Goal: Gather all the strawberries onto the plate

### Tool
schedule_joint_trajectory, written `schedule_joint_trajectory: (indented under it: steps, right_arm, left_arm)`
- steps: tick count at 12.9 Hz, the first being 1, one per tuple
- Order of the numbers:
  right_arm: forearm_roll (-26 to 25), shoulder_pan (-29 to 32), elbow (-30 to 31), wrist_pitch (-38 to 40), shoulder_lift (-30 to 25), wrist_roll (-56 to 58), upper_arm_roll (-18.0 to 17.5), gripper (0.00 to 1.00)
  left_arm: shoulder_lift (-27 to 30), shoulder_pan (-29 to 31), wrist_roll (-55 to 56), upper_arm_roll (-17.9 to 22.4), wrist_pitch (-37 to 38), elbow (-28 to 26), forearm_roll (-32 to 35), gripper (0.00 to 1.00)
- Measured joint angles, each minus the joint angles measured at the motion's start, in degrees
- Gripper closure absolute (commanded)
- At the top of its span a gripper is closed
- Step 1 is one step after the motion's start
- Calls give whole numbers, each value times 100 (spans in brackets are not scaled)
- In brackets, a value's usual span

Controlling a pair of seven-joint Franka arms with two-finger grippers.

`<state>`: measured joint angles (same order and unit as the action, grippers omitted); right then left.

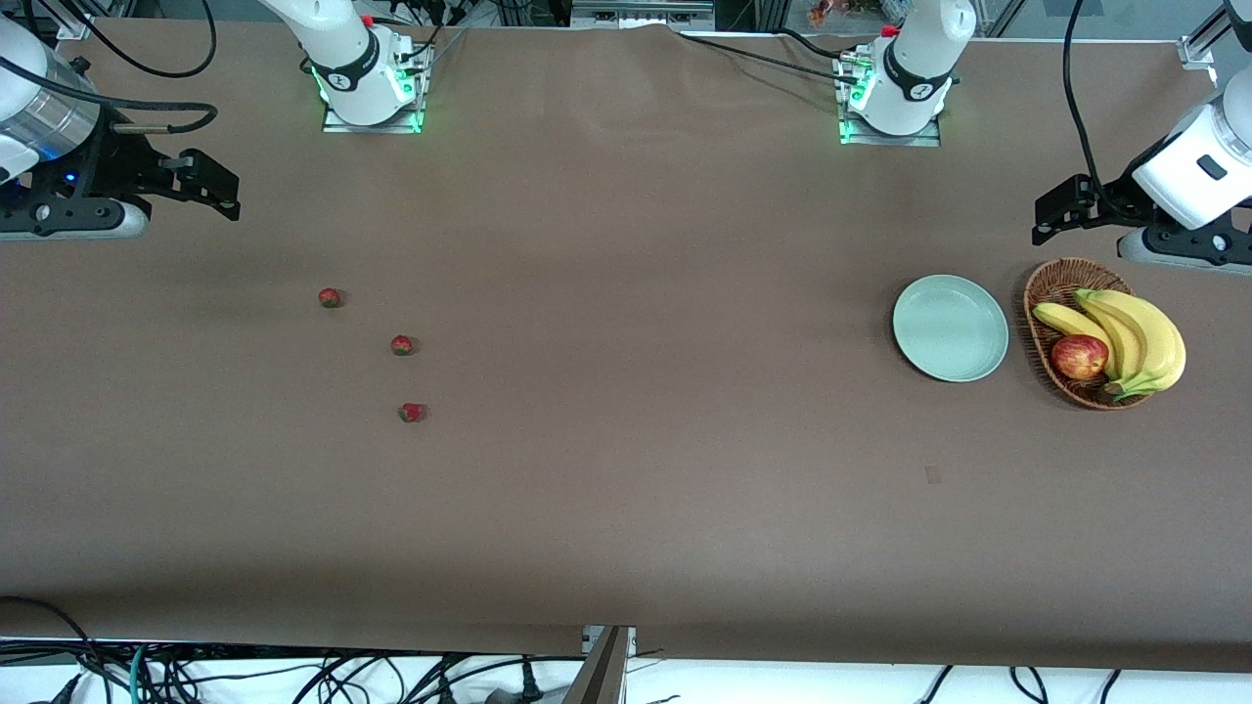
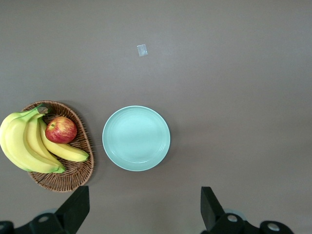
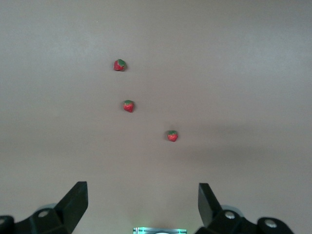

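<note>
Three tiny red strawberries with green leafy tops [image 1: 330,297] [image 1: 402,344] [image 1: 412,413] lie in a loose line on the brown table [image 1: 626,489], toward the right arm's end, well apart from the round, shallow, pale mint-green plate [image 1: 950,327], which sits empty just beside a brown woven wicker basket [image 1: 1043,293] of yellow bananas [image 1: 1140,337] and a red-yellow apple [image 1: 1079,356]. The right gripper [image 1: 210,181] hangs above the table with jaws spread and empty; the left gripper [image 1: 1061,210] hovers likewise near the basket. The berries look light and small (possibly soft and prone to roll), so a gentle pinch across the red body, below the leaves, seems wisest.
</note>
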<state>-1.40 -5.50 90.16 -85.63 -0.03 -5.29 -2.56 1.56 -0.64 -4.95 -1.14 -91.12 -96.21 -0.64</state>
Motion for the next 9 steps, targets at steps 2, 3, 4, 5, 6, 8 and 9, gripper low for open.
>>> schedule_joint_trajectory:
  steps: [2, 3, 4, 5, 6, 8, 9]
  right_arm:
    - [0, 0, 0, -99, -5, 0, -2, 0]
    - [0, 0, 0, -138, -10, 0, -4, 0]
    - [0, 0, 0, -154, -13, 0, -3, 0]
    - [0, 0, 0, -157, -15, 0, -3, 0]
    - [0, 0, 0, -171, -15, 0, -2, 0]
    - [0, 1, 0, -269, -15, 0, 3, 0]
    - [0, 1, 0, -310, -16, 0, 3, 0]
  left_arm:
    - [0, 3, 42, 0, 0, 0, 0, 0]
    - [0, 3, 64, 0, 0, 0, 0, 0]
    - [0, 3, 100, 0, 0, 0, 0, 0]
    - [0, 3, 142, 0, 0, 0, 0, 0]
    - [0, 3, 170, 0, 0, 0, 0, 0]
    - [0, 3, 199, 0, 0, 0, 0, 0]
    - [0, 3, 201, 0, 0, 0, 0, 0]
